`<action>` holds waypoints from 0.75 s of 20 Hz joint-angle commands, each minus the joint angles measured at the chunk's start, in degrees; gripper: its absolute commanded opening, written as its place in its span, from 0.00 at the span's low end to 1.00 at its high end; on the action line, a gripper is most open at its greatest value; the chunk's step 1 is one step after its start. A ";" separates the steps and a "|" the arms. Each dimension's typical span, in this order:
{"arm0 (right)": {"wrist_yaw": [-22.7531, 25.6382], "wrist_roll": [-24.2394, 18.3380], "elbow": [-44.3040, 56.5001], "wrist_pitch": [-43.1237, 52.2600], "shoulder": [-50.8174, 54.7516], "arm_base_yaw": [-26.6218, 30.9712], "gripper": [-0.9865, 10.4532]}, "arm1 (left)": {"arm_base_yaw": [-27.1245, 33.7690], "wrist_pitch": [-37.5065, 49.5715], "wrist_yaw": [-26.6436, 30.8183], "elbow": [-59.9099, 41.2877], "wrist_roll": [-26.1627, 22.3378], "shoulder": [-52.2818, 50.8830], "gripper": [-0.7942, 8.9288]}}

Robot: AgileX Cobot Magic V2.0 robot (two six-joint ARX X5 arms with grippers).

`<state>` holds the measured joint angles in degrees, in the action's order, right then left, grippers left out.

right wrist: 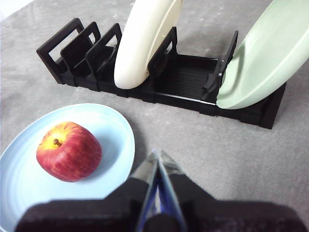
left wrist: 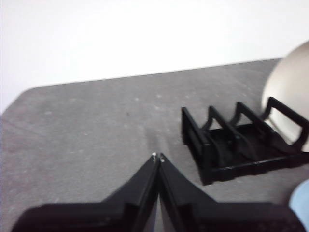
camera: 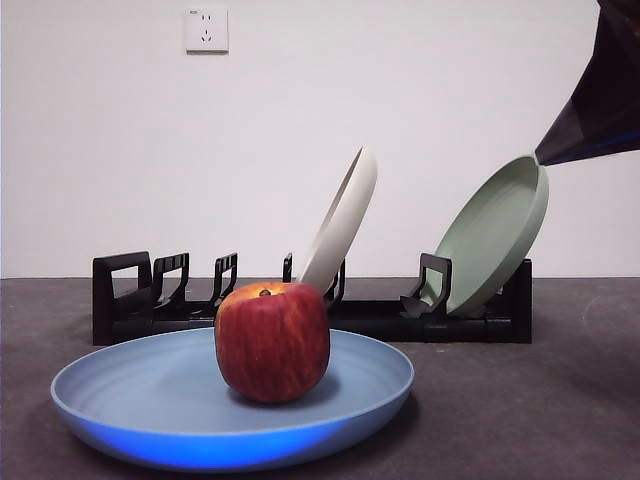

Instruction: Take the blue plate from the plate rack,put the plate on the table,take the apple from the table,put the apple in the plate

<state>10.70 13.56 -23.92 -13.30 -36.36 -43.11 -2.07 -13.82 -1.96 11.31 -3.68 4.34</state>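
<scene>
Red and streaked with yellow, the apple (camera: 272,341) sat upright near the middle of the blue plate (camera: 120,385), which lay flat on the table (camera: 560,400) just in front of the plate rack (camera: 120,300). A cream-white plate (camera: 345,225) and a sage-green plate (camera: 495,235) leaned in the rack's slots; its other dividers stood bare. Open table lay between the blue plate's rim and the rack, and wide bare surface stretched beyond the rack's end. The right gripper (right wrist: 158,159) hung above the table beside the plate's rim, jaws pressed together, holding nothing. The left gripper (left wrist: 158,157), likewise closed and holding nothing, hovered near the rack's end, though that view was blurred.
</scene>
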 commanded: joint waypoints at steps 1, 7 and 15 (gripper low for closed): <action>0.17 0.50 0.28 0.37 0.04 0.02 0.09 | 1.51 3.58 -1.36 -5.25 -1.11 -1.53 0.08; 0.17 0.50 0.28 0.37 0.04 0.02 0.09 | 2.86 3.37 -4.39 -11.10 -1.05 -2.38 0.08; 0.17 0.50 0.28 0.35 0.04 0.02 0.09 | 2.86 3.89 -4.20 -11.10 -0.76 -4.13 0.08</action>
<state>10.70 13.56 -23.92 -13.28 -36.36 -43.11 0.60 -10.15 -6.15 0.99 -4.08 0.27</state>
